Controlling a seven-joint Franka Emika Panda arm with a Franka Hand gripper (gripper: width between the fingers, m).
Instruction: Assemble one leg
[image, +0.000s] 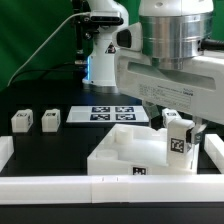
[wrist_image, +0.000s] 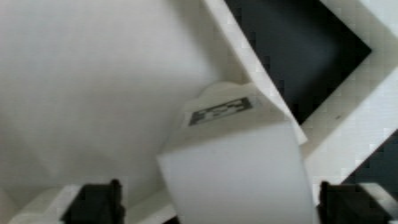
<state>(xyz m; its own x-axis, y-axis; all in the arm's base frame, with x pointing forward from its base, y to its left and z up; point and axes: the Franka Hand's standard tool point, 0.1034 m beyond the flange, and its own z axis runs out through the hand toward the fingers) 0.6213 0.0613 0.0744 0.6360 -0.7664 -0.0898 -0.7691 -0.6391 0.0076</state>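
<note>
A white leg (image: 181, 146) with a black-and-white marker stands upright at the corner of the white tabletop (image: 120, 152) on the exterior view's right. My gripper (image: 181, 128) straddles its upper part from above. In the wrist view the leg (wrist_image: 222, 150) sits between the two black fingers (wrist_image: 93, 200). A clear gap shows on one side and a thin one on the other, so the jaws stand open around it. The tabletop (wrist_image: 89, 80) fills the background there. Two more legs (image: 22, 121) (image: 50, 119) lie on the black table at the exterior view's left.
The marker board (image: 112, 113) lies behind the tabletop. White rails run along the front (image: 60, 186) and the sides (image: 213, 150) of the work area. The robot base (image: 100, 50) stands at the back.
</note>
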